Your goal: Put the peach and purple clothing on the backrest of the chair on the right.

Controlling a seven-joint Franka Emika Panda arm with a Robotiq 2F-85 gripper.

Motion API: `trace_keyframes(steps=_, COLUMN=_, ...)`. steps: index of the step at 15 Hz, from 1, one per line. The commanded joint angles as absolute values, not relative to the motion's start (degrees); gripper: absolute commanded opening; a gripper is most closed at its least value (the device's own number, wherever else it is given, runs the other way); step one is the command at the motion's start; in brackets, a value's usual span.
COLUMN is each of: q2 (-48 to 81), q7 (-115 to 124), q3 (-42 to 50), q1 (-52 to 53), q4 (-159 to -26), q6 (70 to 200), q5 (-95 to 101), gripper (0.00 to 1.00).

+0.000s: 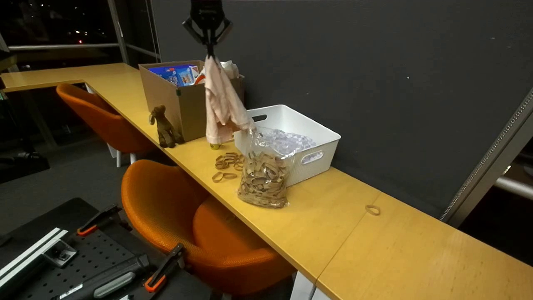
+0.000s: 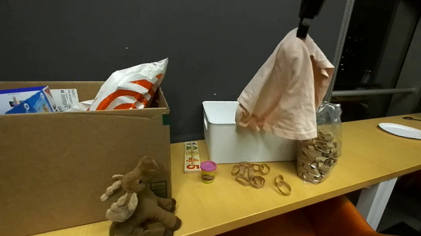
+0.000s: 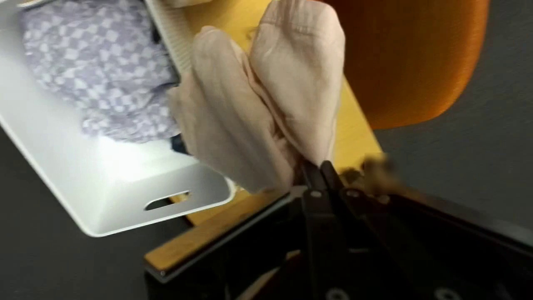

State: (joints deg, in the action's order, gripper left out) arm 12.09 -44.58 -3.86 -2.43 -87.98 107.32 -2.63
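A black bench [image 1: 98, 250] lies nearest in an exterior view; a chair [image 1: 150, 208] stands between it and the table [image 1: 333, 208], where a bag [image 1: 264, 179] is just beside the bin [image 1: 329, 154].

In an exterior view, a box [image 2: 64, 165] and toy [image 2: 142, 208] are in front; the peach cloth [image 2: 282, 90] hangs in loose folds above the table.

In the wrist view, the gripper [image 3: 320, 168] pinches its top, jaws nearly together; the purple checked cloth [image 3: 100, 79] lies crumpled in the bin.
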Motion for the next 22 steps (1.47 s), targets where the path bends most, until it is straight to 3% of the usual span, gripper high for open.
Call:
trace_keyframes(steps=1, q2=5.9, q7=-49.6, q3=-4.9, q1=-1.5, q4=-101.9, q6=107.1, q5=-5.9, gripper=0.01)
trace_keyframes(steps=10, q2=12.0, q7=-51.8, q3=-7.2, q1=2.7, q4=-112.7, q6=106.8, q5=-3.2, gripper=0.01)
trace_keyframes(steps=20, q2=19.4, q7=-54.2, q3=-14.6, q1=9.2, q4=-105.3, q6=96.9, q5=-8.3, gripper=0.01)
trace_keyframes(steps=21, q2=20.4, q7=-53.6, q3=-14.5, q1=9.4, q4=-104.5, q6=96.5, q5=-8.2, gripper=0.27)
trace_keyframes(steps=22, q2=21.2, q7=-53.4, q3=-14.5, q1=9.3, q4=-103.8, q6=96.1, q5=-8.2, gripper=0.29)
